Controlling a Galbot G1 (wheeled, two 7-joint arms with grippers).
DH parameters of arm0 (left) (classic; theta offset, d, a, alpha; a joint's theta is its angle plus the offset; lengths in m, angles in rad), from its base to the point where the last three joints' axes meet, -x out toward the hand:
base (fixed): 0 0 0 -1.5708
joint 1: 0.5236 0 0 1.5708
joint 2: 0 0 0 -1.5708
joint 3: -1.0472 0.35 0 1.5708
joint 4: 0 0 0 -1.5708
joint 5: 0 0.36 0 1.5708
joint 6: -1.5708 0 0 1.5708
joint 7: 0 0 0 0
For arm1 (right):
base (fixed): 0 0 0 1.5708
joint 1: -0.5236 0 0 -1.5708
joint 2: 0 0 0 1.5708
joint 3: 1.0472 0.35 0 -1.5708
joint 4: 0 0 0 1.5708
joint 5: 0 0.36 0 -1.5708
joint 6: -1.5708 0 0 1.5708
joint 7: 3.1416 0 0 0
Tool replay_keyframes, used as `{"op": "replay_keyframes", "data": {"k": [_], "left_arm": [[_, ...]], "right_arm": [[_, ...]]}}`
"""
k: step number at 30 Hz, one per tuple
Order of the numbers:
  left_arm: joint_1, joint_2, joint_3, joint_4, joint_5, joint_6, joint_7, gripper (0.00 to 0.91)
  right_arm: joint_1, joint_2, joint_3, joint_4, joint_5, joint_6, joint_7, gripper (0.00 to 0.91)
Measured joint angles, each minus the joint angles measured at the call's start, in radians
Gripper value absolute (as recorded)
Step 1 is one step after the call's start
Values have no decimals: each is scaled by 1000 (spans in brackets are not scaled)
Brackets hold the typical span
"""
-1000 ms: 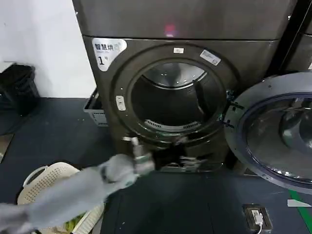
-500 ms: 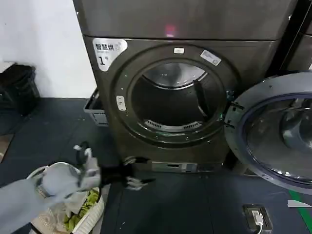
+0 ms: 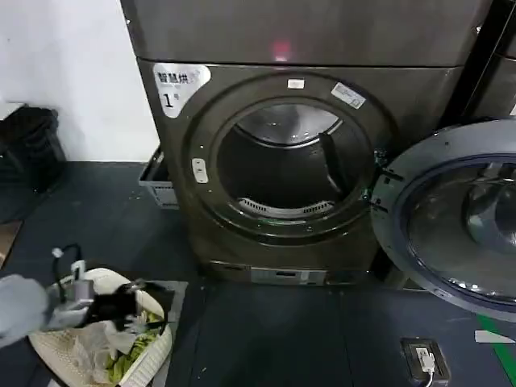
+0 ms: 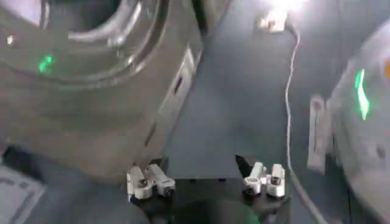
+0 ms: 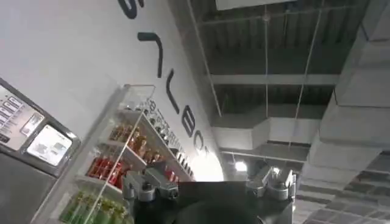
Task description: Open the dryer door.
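We see the dryer door [image 3: 459, 216] swung wide open. It hangs on the right side of the dark grey machine [image 3: 282, 161], held by its hinge [image 3: 379, 189]. Its grey inner rim and its dark round glass face us. The big round hole of the drum [image 3: 286, 161] is open, and we can look right into it. A white label [image 3: 179, 85] with a "1" sits at the top left of the machine's front.

Our left pincer [image 3: 133, 306] is low down at the left, well apart from the door. It hangs over a white laundry basket [image 3: 153, 359] that stands on the dark floor [image 3: 282, 339]. Inside the basket we can see some pale and green cloth [image 3: 129, 359]. In the left wrist view the left pincer [image 4: 207, 176] has its two fingers [image 4: 149, 181] spread apart, and nothing is between them. Past them we see the bottom front of the machine and the floor.

Our right pincer [image 5: 210, 182] points up toward a ceiling [image 5: 286, 61] and a shelf of bottles [image 5: 122, 164]. Its fingers are apart too, with nothing held.

A small white charger [image 3: 426, 359] lies on the floor near the open door.
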Motion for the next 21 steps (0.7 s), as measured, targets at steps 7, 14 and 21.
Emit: {"op": "replay_keyframes", "data": {"k": [7,14,21], "left_arm": [[20,76,-11,70,76,10,40,907],[167,125,-159,94,110,59,80,907],[283,132,-270,126,192,98,152,907]], "right_arm": [[-2,-1,-3,-8,2,5,0,907],[-3,1,1,-16,3,7,0,907],[-8,4,8,-20,3,12,0,907]]}}
